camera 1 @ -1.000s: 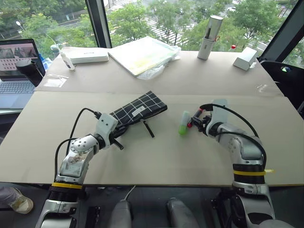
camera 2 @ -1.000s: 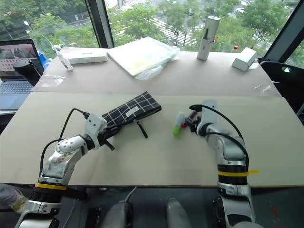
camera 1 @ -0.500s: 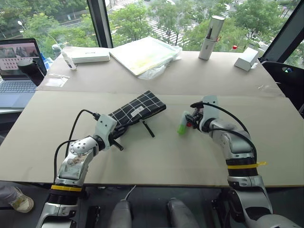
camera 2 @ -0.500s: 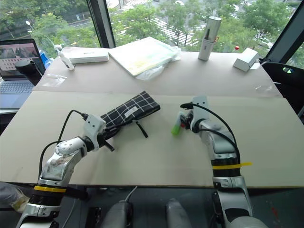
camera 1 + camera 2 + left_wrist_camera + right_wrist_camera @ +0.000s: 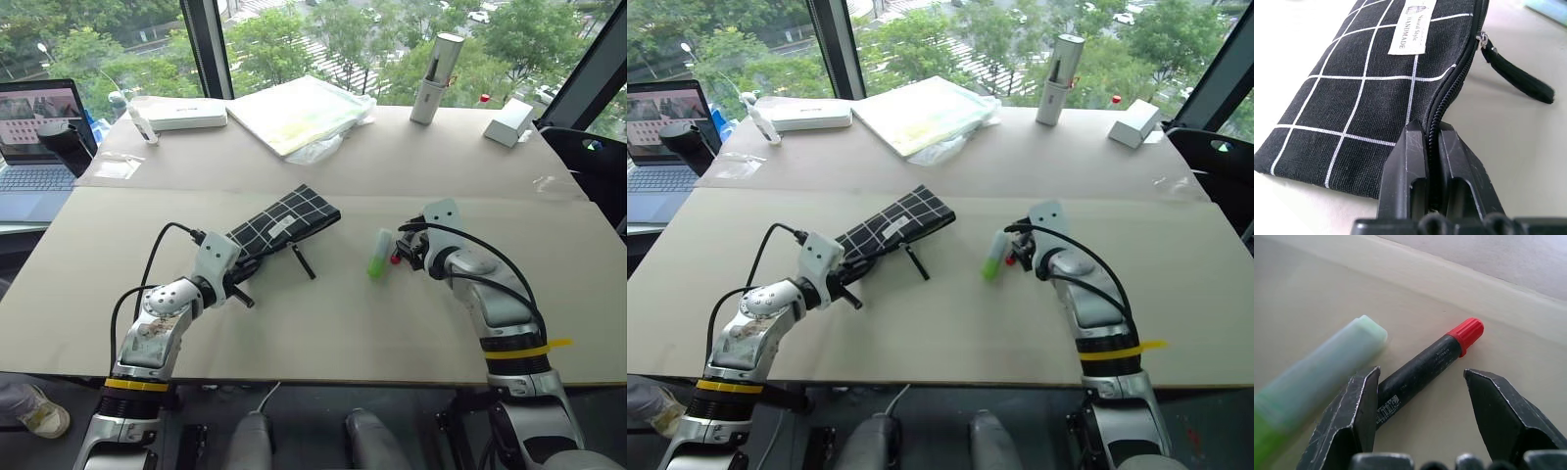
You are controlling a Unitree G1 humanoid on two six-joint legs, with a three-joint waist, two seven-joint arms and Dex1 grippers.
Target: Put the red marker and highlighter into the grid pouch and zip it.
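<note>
Left gripper (image 5: 1432, 134) is clamped on the zipper edge of the flat black white-gridded fabric pouch (image 5: 1376, 83) lying on the beige table (image 5: 323, 333). Right gripper (image 5: 1420, 382) gapes, straddling the slim black-bodied red-capped marker (image 5: 1425, 364); the stubby light-green highlighter (image 5: 1317, 377) lies just beside.

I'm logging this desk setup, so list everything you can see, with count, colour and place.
grid pouch: one, black with white lines, centre-left of table, zip end pinched by left jaws.
highlighter: one, light green, centre-right, lying flat.
red marker: one, black barrel with red cap, beside the highlighter, between the right jaws.
laptop: one, open, far left.
white box: one, back left.
plastic-wrapped pad: one, pale yellow, back centre.
cylinder: one, silver, back right.
small box: one, white, far back right.
table: one, beige.
left gripper: black, shut on the pouch.
right gripper: black, open around the marker.
</note>
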